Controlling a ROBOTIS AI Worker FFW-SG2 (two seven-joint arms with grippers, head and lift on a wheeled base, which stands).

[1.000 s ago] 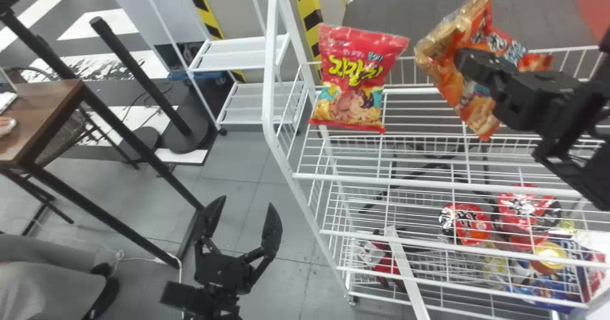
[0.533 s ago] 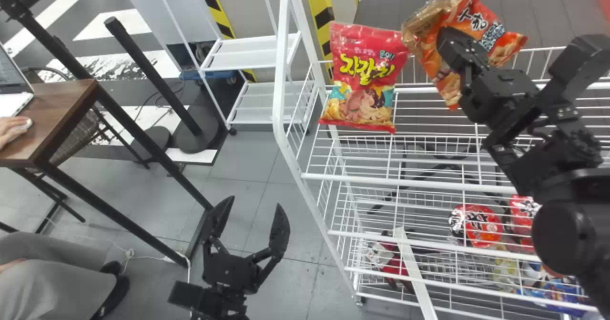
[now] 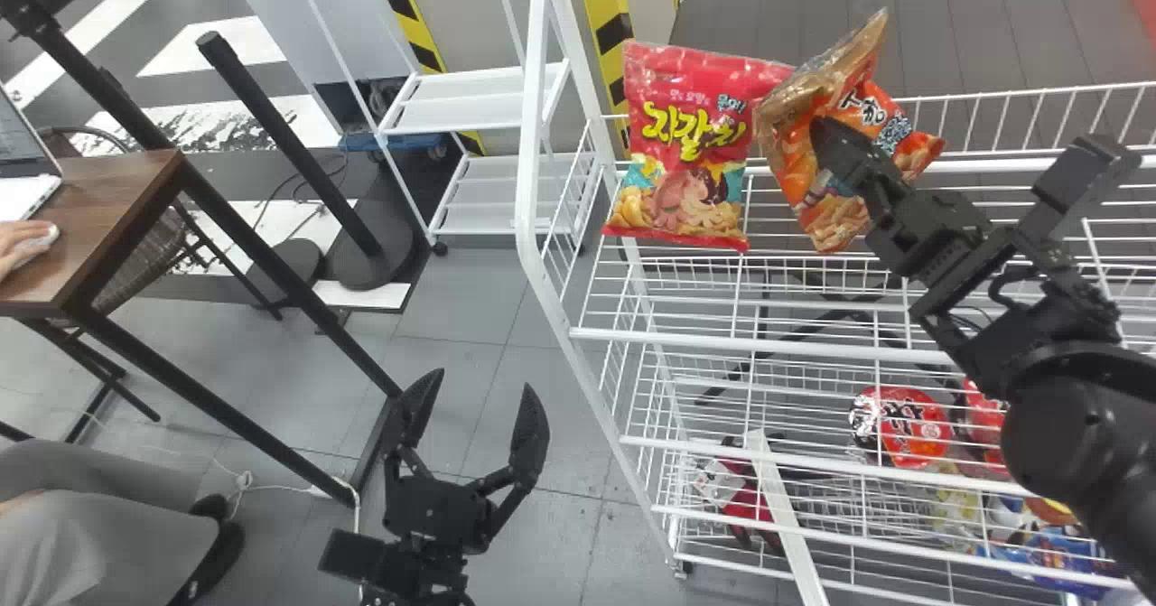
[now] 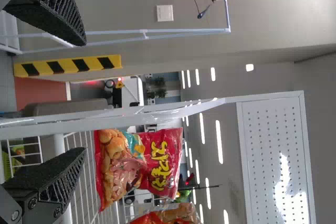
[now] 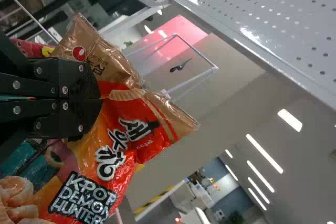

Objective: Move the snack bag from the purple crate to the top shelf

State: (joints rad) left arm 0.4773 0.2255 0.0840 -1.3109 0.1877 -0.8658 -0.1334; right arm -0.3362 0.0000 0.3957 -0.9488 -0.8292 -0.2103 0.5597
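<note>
Toward 2 o'clock in the head view, the right pincer (image 3: 835,141) is pinching the orange snack bag (image 3: 835,209), with its fingers closed together on the wrapper. The bag hangs tilted at the top shelf (image 3: 813,171) of the white wire rack, its gold-brown end pointing roughly to 12 o'clock; whether its lower end touches the wires, I cannot tell. The black right arm (image 3: 1011,317) comes in from about 4 o'clock.

At 1 o'clock a red snack bag (image 3: 686,136) stands upright on that same shelf, near the rack's side frame. The orange bag is just beside it, on its 3 o'clock side, and their edges overlap as seen from the head; contact between them cannot be made out.

The left pincer (image 3: 483,382) waits between 7 and 8 o'clock, spread wide with nothing between its fingers, over the grey floor (image 3: 470,330).

Lower in the rack, seen through the wires, a red round pack (image 3: 912,425) sits toward 4 o'clock and a blue packet (image 3: 1057,561) lies farther out in the same direction. Out at 9 o'clock is a brown tabletop (image 3: 117,218) with a laptop (image 3: 23,150) on it; a black post (image 3: 289,145) stands at 10, and a small white stand (image 3: 488,100) at 11.
</note>
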